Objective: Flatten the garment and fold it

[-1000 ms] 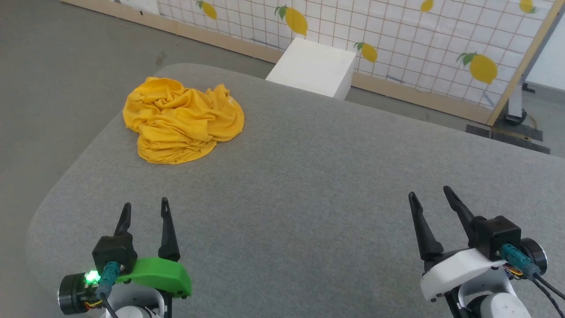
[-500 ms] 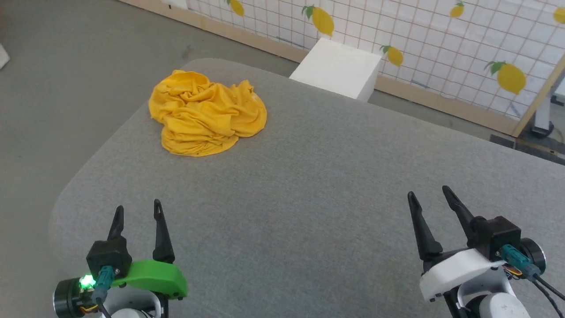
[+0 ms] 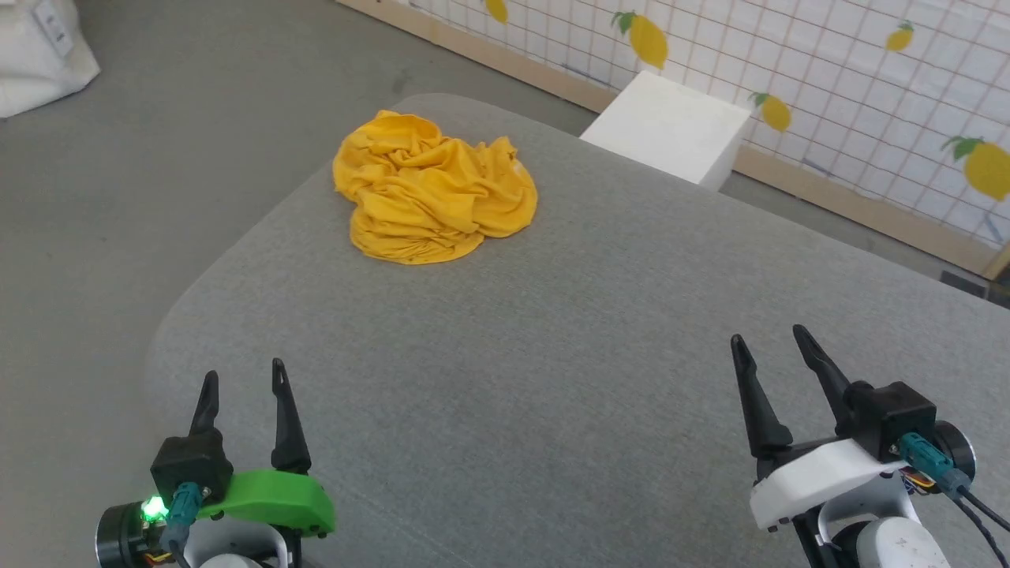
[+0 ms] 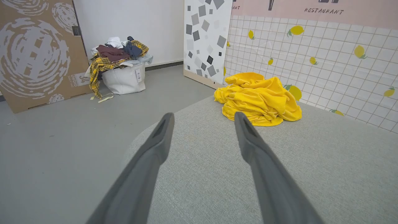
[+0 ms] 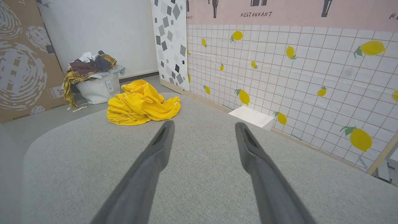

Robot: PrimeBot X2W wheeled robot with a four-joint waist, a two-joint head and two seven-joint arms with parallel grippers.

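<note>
Swung left w/ head cam since 1 s ago, sliding whole pic rightward; kept garment [image 3: 434,197] on same spot of grey tabletop [image 3: 552,355], both hands spread as before.

Head view: finds garment as crumpled yellow heap nr far left corner, well apart from both hands. Shows left hand [image 3: 243,369] at lower left, fingers [image 3: 282,410] wide, holding nothing; same for right hand [image 3: 768,334] at lower right. Puts white box [image 3: 667,126] beyond far edge, by lemon-print wall [image 3: 868,71].

Left wrist view: looks along left hand [image 4: 203,114], wide & empty over tabletop; places garment [image 4: 258,99] ahead, past fingertips [image 4: 240,119]. Catches white bag [image 4: 124,82] heaped w/ clothes on floor [image 4: 62,140], beside cardboard sheet [image 4: 34,53].

Right wrist view: looks along right hand [image 5: 204,123], wide & empty; places garment [image 5: 140,105] far ahead to left, white box [image 5: 252,116] off to right.
</note>
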